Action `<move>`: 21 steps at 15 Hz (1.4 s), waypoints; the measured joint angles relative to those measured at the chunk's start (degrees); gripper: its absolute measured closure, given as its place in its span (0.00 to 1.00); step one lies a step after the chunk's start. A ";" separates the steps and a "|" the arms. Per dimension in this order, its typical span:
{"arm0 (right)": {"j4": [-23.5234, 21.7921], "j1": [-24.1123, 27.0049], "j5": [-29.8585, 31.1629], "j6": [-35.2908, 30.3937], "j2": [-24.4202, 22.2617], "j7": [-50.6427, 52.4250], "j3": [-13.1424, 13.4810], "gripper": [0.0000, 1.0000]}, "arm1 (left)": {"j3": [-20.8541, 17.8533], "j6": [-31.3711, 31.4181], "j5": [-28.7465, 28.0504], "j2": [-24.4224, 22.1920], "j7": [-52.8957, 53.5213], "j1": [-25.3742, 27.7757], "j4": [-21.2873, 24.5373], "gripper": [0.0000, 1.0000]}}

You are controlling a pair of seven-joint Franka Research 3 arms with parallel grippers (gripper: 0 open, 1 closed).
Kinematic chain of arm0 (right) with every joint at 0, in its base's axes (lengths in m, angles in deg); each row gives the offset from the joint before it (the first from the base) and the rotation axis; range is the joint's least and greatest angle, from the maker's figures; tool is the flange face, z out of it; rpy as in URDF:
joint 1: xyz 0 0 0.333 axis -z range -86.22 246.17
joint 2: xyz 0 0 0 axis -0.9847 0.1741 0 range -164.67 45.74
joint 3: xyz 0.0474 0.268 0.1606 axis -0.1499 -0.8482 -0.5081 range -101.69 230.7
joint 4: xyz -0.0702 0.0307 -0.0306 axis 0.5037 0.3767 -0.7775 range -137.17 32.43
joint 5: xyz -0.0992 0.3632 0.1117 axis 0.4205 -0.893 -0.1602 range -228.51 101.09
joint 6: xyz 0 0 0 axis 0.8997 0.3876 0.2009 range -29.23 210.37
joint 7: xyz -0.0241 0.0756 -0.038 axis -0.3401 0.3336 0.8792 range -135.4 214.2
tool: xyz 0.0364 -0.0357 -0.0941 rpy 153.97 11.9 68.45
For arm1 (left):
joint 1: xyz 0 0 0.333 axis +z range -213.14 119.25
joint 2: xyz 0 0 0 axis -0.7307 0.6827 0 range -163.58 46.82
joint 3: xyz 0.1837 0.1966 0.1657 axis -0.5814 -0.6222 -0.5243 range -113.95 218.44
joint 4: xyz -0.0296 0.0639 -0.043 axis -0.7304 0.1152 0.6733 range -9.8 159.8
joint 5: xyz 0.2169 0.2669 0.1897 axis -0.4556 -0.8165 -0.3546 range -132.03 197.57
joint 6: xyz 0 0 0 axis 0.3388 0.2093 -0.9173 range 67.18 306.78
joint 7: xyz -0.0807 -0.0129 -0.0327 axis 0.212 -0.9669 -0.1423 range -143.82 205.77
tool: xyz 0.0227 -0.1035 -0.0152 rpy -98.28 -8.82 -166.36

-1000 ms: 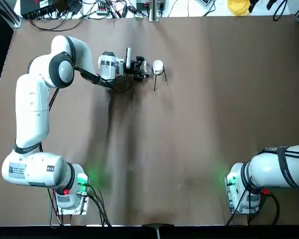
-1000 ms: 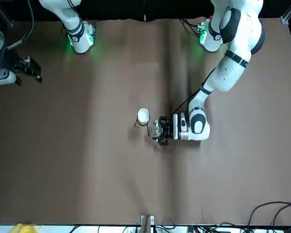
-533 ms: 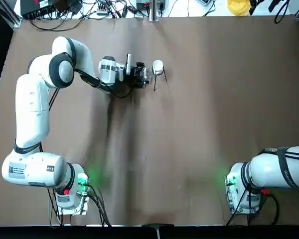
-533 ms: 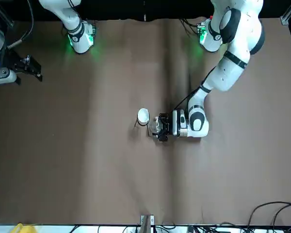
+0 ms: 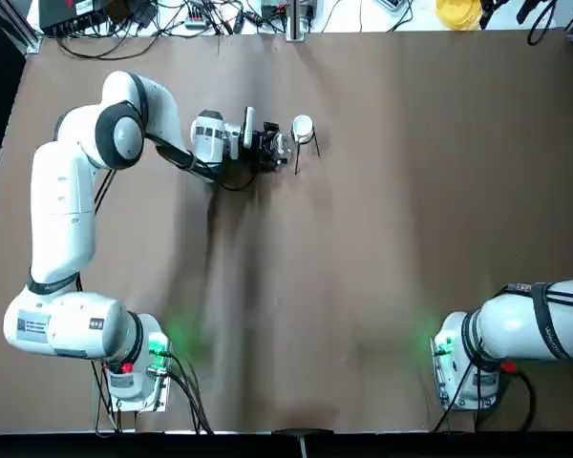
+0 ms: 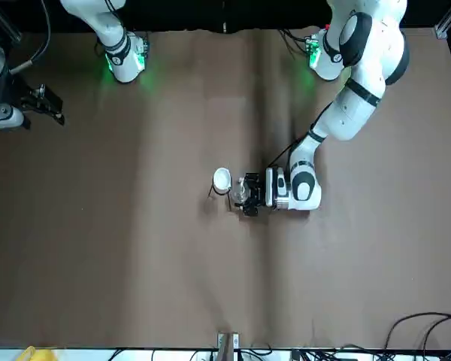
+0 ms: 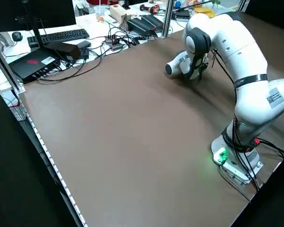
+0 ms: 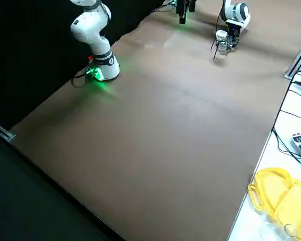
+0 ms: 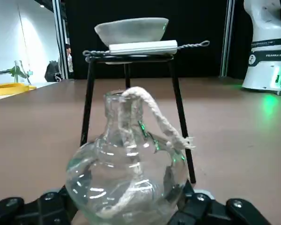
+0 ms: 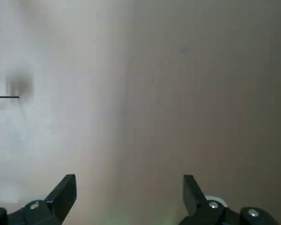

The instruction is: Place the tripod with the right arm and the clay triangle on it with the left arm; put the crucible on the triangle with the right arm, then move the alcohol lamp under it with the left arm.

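Brown tabletop (image 5: 382, 239): left gripper (image 9: 126, 211) clamps the alcohol lamp (image 9: 129, 178); its wrist view shows crucible (image 9: 131, 31), clay triangle (image 9: 143, 47) and tripod (image 9: 89, 93) stacked just beyond. Right gripper (image 10: 126, 197) spread.

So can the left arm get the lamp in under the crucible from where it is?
Probably yes: the left gripper holds the alcohol lamp facing a gap between two tripod legs, with the crucible above the wick.
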 joint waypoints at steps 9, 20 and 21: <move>-0.44 -0.04 -1.48 -1.84 -1.10 -1.27 0.85 0.00 | -0.01 0.02 1.11 0.00 0.38 -0.66 -0.05 0.16; -2.04 -0.17 -1.53 -2.32 -3.17 -2.20 1.07 0.00 | -0.43 0.02 1.12 -0.02 0.46 -0.32 -0.14 0.00; -2.04 -0.17 -1.53 -2.32 -3.17 -2.20 1.08 0.00 | -0.47 0.02 1.12 -0.03 0.46 -0.17 -0.15 0.00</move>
